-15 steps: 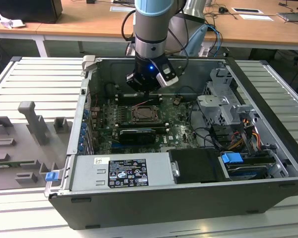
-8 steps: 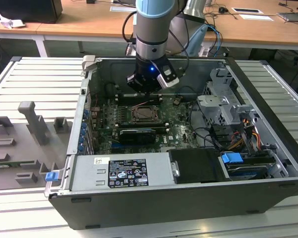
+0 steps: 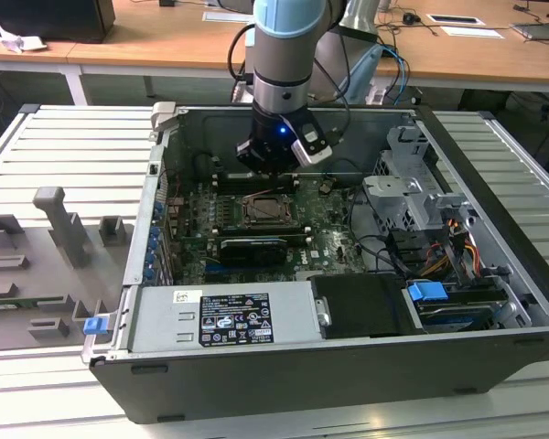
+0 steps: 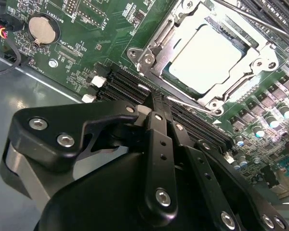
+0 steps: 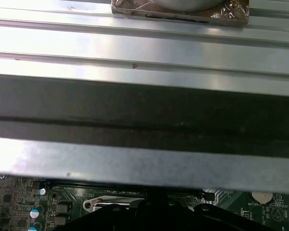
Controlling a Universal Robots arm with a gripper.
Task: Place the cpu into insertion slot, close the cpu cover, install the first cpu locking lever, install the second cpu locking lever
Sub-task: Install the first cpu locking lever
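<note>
**Robotics laboratory.** An opened desktop computer case (image 3: 348, 375) lies on a ribbed aluminium bench (image 3: 64, 146) beneath an industrial robot arm (image 3: 288, 55). Grey fixtures (image 3: 59, 224) stand beside the case, and wooden desks (image 3: 165, 41) carrying papers (image 3: 457, 20) line the background.

One cpu (image 4: 207, 55); one cpu cover (image 4: 160, 38); one coin battery (image 4: 41, 28); one green board (image 4: 86, 45); one open computer case (image 3: 348, 384); one grey power supply (image 3: 288, 315).

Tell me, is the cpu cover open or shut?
Shut: in the second wrist view the cpu cover lies flat around the cpu, framing its top.
</note>
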